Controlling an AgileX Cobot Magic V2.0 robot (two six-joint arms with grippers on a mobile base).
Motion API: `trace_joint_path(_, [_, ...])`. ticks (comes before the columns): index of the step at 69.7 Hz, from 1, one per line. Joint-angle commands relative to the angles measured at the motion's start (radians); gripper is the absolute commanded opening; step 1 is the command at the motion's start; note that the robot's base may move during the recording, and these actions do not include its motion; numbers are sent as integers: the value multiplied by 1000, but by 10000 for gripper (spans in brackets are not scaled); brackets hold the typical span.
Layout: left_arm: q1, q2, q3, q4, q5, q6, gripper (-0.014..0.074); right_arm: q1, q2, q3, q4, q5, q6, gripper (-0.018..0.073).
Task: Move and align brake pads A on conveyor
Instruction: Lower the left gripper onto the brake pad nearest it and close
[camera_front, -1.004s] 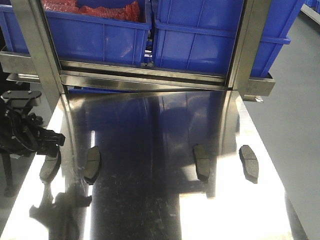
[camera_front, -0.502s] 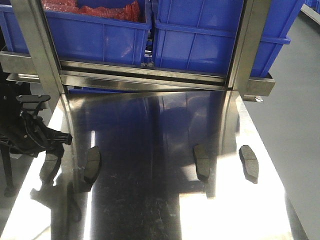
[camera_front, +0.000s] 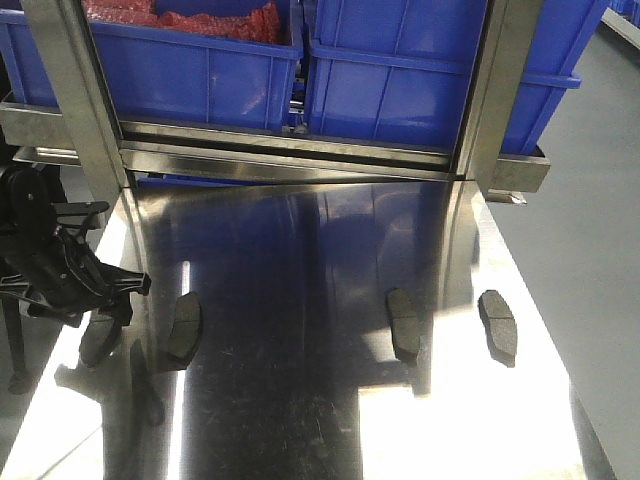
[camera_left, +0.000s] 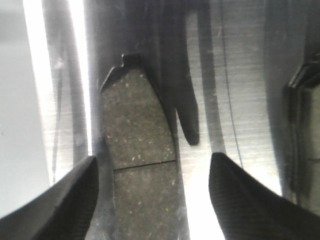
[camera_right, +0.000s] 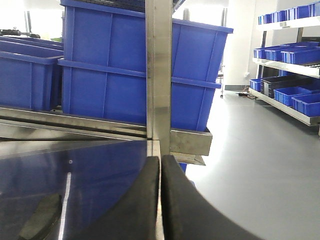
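Your left jaws spread wide, empty, straddling end brake pad (camera_left: 137, 115) flat on steel bench (camera_front: 300, 420); evidently lined up for grasp. Right jaws pressed together, nothing held. Conveyor out of view.

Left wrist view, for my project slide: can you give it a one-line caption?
Open left claw straddling a brake pad lying flat on the shiny steel surface.

Left tool (camera_left: 152, 167) agape (right tool (camera_right: 160, 172) closed)
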Motion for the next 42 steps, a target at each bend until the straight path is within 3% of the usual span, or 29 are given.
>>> trace_joint_path(1, [-5,-31,-29,-6,1,-11,472,-8,-8,9,-7,-69,-7,-9])
trace_joint_path(42, [-5,-10,-29,-3,4,-12,472,-8,-8,9,-7,-69,-7,-9])
